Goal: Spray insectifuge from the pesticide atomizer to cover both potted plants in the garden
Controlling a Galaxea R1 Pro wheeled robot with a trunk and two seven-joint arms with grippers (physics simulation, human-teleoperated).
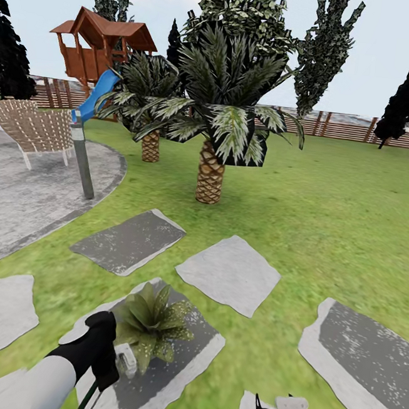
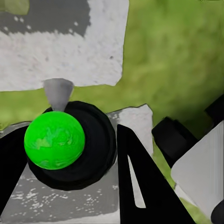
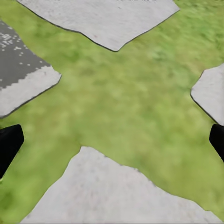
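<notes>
Counting one potted plant (image 1: 150,328), two palms (image 1: 218,105), left claw (image 2: 65,177) seemingly gripping the green atomizer (image 2: 54,140), right claw (image 3: 112,140) spread.

1. The head camera looked forward and down over the lawn (image 1: 331,199), from the stepping slabs (image 1: 230,271) out to two palms (image 1: 216,124) and the fence (image 1: 351,127).
2. The left wrist camera sat close above a green-topped black object (image 2: 63,140) between dark fingers (image 2: 140,186), facing down onto a slab.
3. The right wrist camera faced down at grass (image 3: 126,102) between slabs, well above the ground.
4. All three views shared the slabs and grass.
</notes>
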